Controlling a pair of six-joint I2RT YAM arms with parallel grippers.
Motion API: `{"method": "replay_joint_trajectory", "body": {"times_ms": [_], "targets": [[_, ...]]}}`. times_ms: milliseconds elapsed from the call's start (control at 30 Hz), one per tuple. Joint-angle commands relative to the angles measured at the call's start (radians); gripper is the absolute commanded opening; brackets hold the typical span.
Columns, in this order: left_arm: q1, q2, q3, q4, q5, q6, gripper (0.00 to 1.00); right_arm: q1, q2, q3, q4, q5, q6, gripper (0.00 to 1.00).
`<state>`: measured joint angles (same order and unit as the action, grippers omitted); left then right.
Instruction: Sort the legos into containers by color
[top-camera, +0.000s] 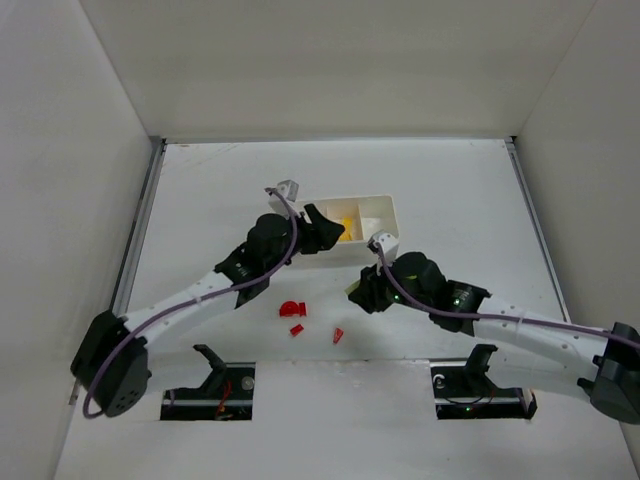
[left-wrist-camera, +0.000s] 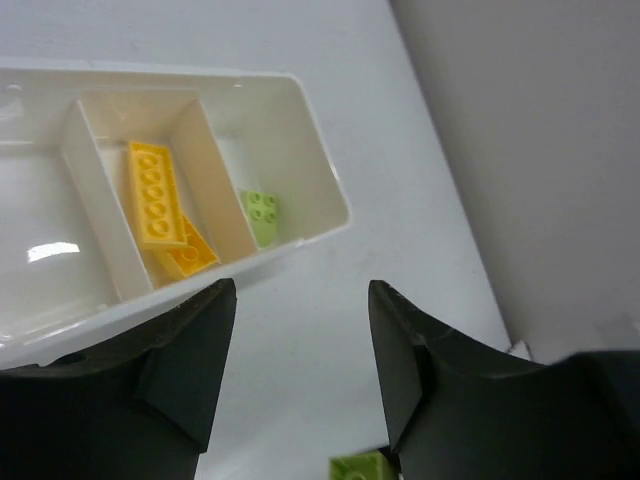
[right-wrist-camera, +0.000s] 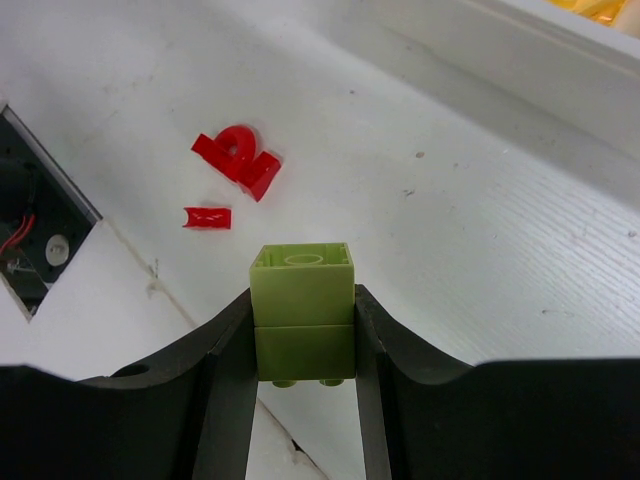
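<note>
Found green placement in hand. Observed left pincer (left-wrist-camera: 300, 300) parted, empty, above tray (left-wrist-camera: 322, 190) toward worktop's far edge; yellow legos (left-wrist-camera: 155, 195) in middle compartment, one green lego (left-wrist-camera: 262, 215) in end compartment. Noted right pincer (right-wrist-camera: 305, 335) clamped on green brick (right-wrist-camera: 303, 295) near tray's near wall. Recorded red legos (right-wrist-camera: 237, 160) loose toward near edge. Judged next: carry brick over green compartment, release.

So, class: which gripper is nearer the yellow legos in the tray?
Left. The left gripper hovers at the tray's edge beside the yellow legos; the right gripper, holding a green lego, is off the tray's near side.
</note>
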<state>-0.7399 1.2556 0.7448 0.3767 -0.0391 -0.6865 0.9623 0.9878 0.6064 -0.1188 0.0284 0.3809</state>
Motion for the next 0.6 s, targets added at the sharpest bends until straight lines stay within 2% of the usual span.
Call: {"method": "replay_joint_trajectory", "body": {"times_ms": [0,67,133,233,333,567], "targets": [[0.015,-0.16,-0.085,-0.07,0.128,-0.013,0.52,-0.029,0.04,0.052,0.083,-0.126,-0.045,0.29],[0.046,-0.234,-0.137,-0.136,0.214,-0.039,0.53,-0.061,0.07,0.076,0.087,-0.209,-0.062,0.29],[0.079,-0.297,-0.186,-0.179,0.321,-0.077,0.61,-0.093,0.103,0.099,0.099,-0.31,-0.077,0.31],[0.11,-0.341,-0.241,-0.194,0.465,-0.132,0.66,-0.125,0.149,0.122,0.117,-0.435,-0.097,0.3],[0.107,-0.369,-0.285,-0.187,0.515,-0.201,0.68,-0.153,0.189,0.139,0.12,-0.542,-0.109,0.31],[0.156,-0.326,-0.338,-0.099,0.633,-0.375,0.7,-0.116,0.275,0.179,0.108,-0.567,-0.126,0.31]]}}
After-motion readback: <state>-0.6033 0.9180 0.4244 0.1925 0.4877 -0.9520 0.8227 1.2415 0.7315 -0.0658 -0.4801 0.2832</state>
